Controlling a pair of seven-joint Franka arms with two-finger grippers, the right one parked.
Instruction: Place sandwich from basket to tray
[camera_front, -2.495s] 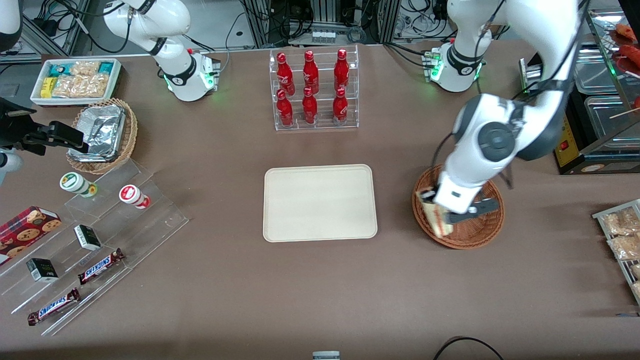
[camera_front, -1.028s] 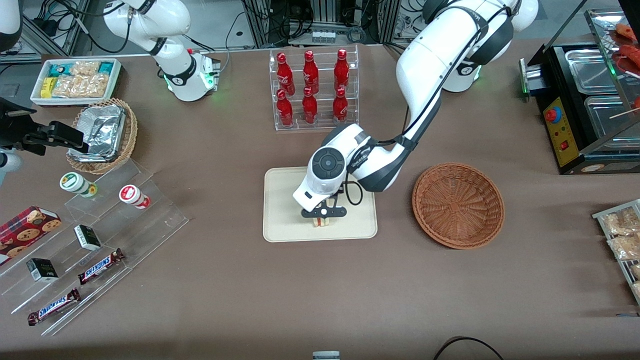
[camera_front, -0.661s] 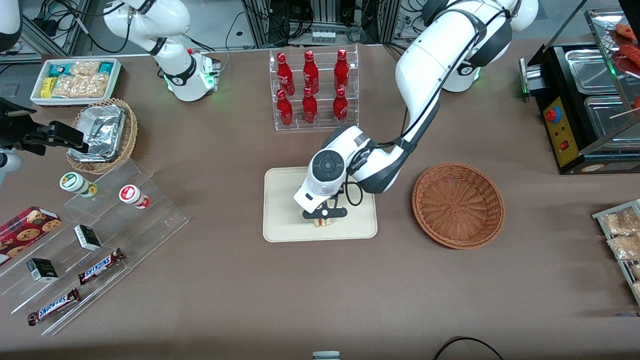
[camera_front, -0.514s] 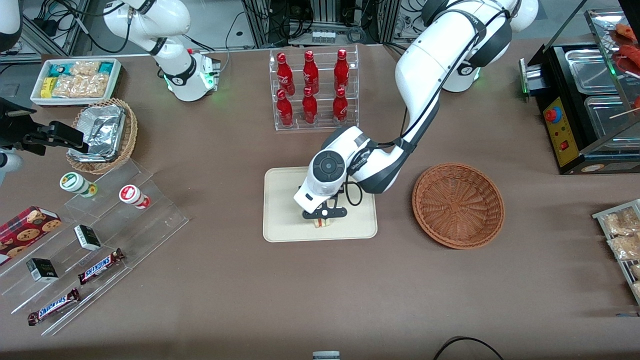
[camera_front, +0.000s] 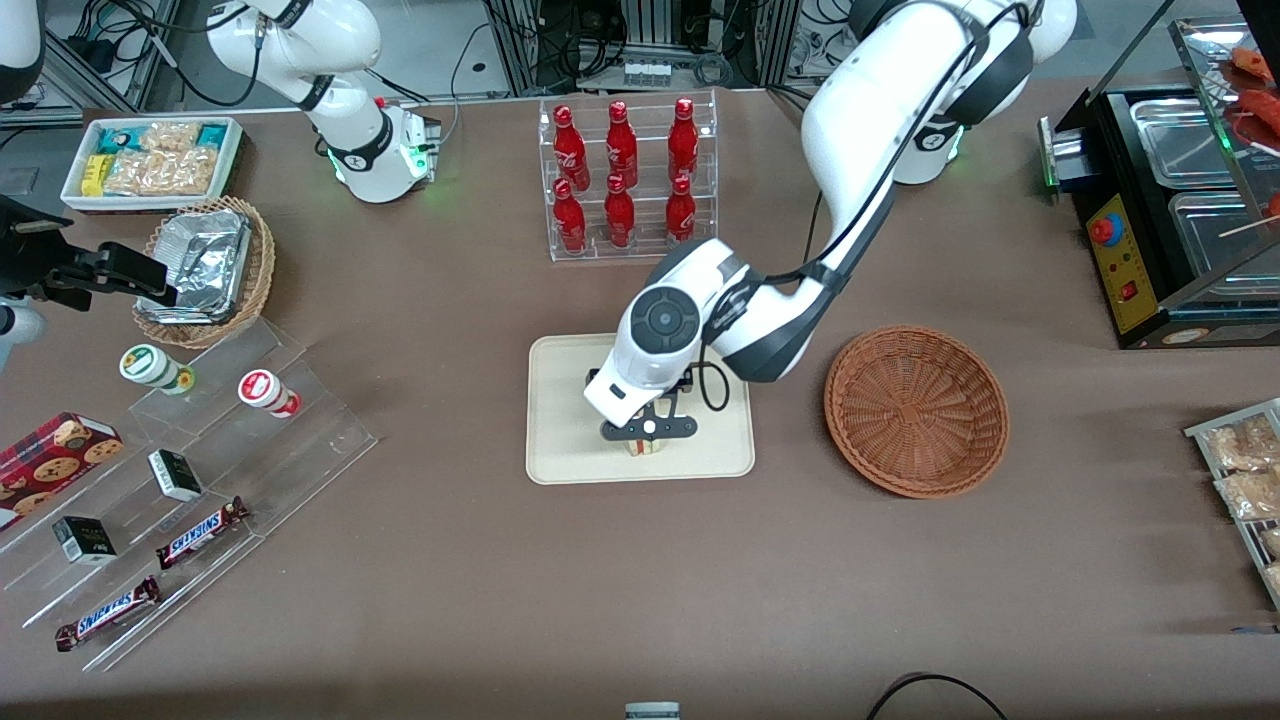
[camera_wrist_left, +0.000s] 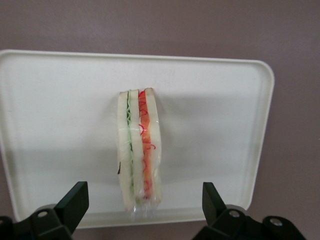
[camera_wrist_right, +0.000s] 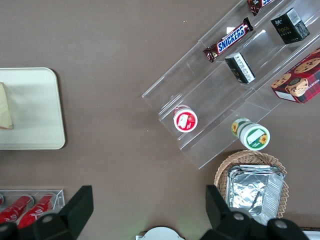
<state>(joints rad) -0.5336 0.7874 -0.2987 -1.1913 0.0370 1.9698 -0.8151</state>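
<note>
The left arm's black two-finger end effector (camera_front: 648, 429) hangs just above the flat, cream-beige rectangular tray (camera_front: 560, 440), its fingers (camera_wrist_left: 75, 202) spread wide and holding nothing. Directly beneath it, in the gap between the fingers and touching neither, stands the small clear-wrapped sandwich (camera_wrist_left: 139, 152) — a wedge of pale bread resting on its edge on the tray, with thin green and red-orange filling lines running along its length between smooth white slices. In the wrist view the glossy wrap gathers at the wedge's end closest to the end effector. The sandwich sits near the middle of the tray. The tray is plain and matte, with rounded corners.

Outward from the end effector, toward the working arm's end of the brown table (camera_front: 450, 580), lies the round, shallow basket of reddish-brown woven wicker (camera_front: 916, 410) — bowl-shaped, its ribbed weave radiating from the centre, well apart from the tray.
</note>
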